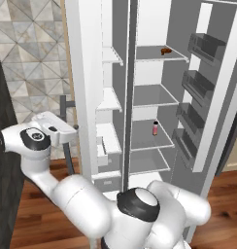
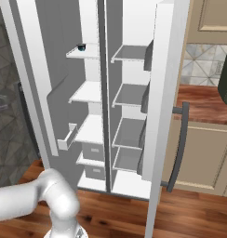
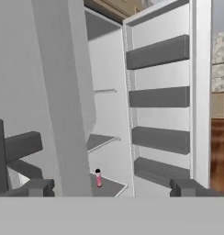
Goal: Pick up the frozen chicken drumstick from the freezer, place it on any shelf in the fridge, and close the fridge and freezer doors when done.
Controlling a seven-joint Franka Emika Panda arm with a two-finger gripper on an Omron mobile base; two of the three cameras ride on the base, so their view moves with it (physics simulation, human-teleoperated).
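Refrigeration unit, light-grey and side-by-side point(image 1: 131, 29), is shown with both compartments exposed. The narrower freezer with opaque white shelves and low drawers point(image 1: 109, 99) is seen on the left, and the wider fridge with grey translucent shelves point(image 1: 152, 95) on the right. The tall light-grey freezer door point(image 1: 85, 73) is swung outward toward the base, its dark grey vertical bar handle point(image 1: 65, 104) on the outer face. The matching fridge door point(image 1: 212, 102) is opened to the right, so that its inner grey bins point(image 1: 204, 46) are presented.

The white jointed arm point(image 1: 81, 199) is folded out to the left, evidently so that the hand is brought to the outer side of the freezer door, where a closing push can be applied. In the hand view the two-finger gripper point(image 3: 112, 188) is held spread wide, nothing is pinched between its tips, and the door edge is seen just ahead of it.

A slim pink bottle with a dark cap point(image 1: 155, 128) is stood on a lower fridge shelf. A small dark teal can point(image 2: 81, 47) is left on the top freezer shelf. The tiny orange-brown glossy chicken drumstick point(image 1: 165, 50) is lying on the top fridge shelf, so the transfer is judged complete. Only the closing of the two doors is judged outstanding.
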